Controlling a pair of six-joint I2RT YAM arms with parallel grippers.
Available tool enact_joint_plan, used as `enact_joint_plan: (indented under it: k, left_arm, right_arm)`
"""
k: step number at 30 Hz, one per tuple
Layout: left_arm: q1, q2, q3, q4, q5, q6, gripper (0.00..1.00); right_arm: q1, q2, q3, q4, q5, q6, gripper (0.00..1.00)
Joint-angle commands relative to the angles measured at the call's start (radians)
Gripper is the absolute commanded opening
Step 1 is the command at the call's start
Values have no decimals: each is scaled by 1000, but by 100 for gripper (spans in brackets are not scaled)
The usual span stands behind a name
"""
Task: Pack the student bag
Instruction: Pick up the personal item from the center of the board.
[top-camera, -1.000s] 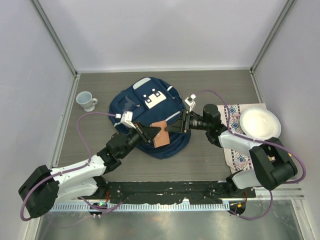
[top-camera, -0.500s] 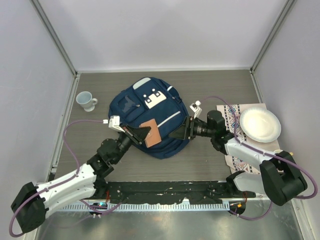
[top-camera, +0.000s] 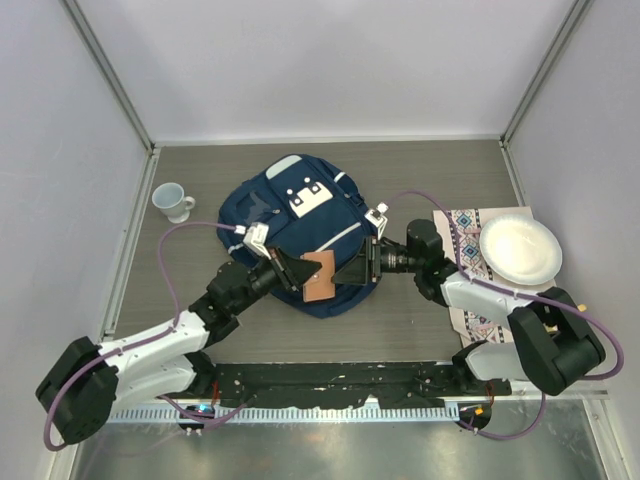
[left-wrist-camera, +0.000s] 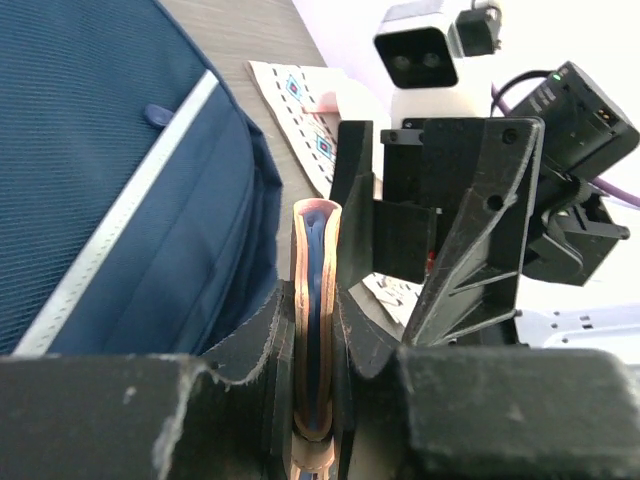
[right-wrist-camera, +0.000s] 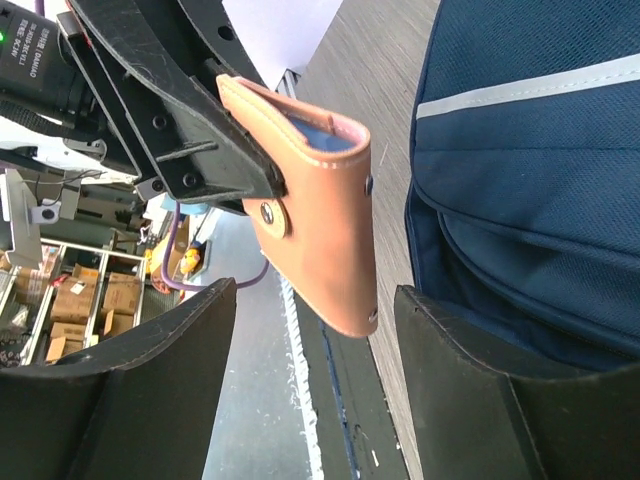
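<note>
So the left gripper (left-wrist-camera: 315, 295) is pinching a tan leather case (right-wrist-camera: 320, 220) by one end, sticking it out so the right gripper (right-wrist-camera: 315, 325), jaws spread either side of it, can grab it, I guess. The student bag (top-camera: 285, 215) lies just beneath both.

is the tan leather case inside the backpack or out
Out: the left gripper grips the tan leather case outside the student bag, over its front; the right gripper is open beside it.
</note>
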Motion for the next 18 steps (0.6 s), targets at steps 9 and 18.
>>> enact_joint_plan:
  k: [9,18]
  left_arm:
    - [12,118,93,227,216,-43,7]
    - [21,121,87,198,211,-37,7]
  right_arm:
    - [14,31,23,110,-39,0,53]
    - [14,1,-39,348,-76,123,24]
